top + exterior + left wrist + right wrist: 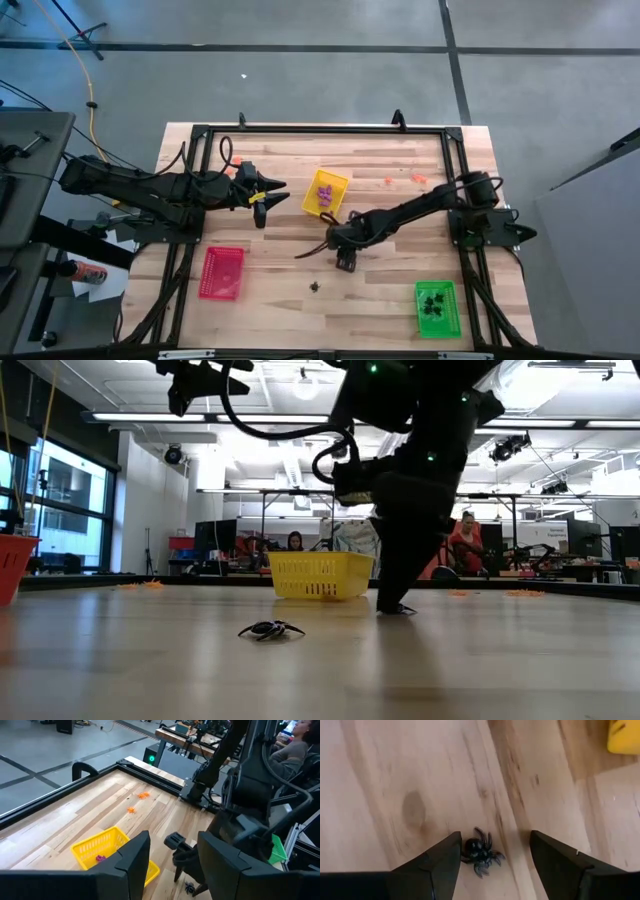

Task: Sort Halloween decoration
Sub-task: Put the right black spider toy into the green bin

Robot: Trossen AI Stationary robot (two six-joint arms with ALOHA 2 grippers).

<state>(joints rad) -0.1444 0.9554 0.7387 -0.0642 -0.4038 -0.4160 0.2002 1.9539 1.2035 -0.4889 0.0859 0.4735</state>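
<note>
The right gripper (492, 862) points down at the pale wooden worktop (280, 165) with its fingers (432, 867) spread apart and released, grasping nothing. Between them, on the wood and touching neither finger, lies a tiny black plastic spider (480, 852); only the right wrist view shows this one clearly. The high view places that gripper (346, 262) near the worktop's centre, toward 5 o'clock of the yellow rectangular plastic tray (326, 193), which holds small purple trinkets (324, 193).

A second black spider (315, 287) lies alone on the wood at about 7 o'clock from the right gripper, a little apart. The low view shows it (271, 629) in the foreground, with the yellow tray (320, 575) behind it and people seated in the room beyond.

The left gripper (268, 190) hangs over the worktop at 9 o'clock of the yellow tray, its fingers (132, 855) parted and empty in the left wrist view.

Small orange trinkets (405, 180) lie scattered at 3 o'clock of the yellow tray; the left wrist view shows them (143, 796) too. A red tray (222, 272) sits at 7 o'clock of the yellow tray, and a green tray (437, 308) with black trinkets (434, 303) at 5 o'clock.
</note>
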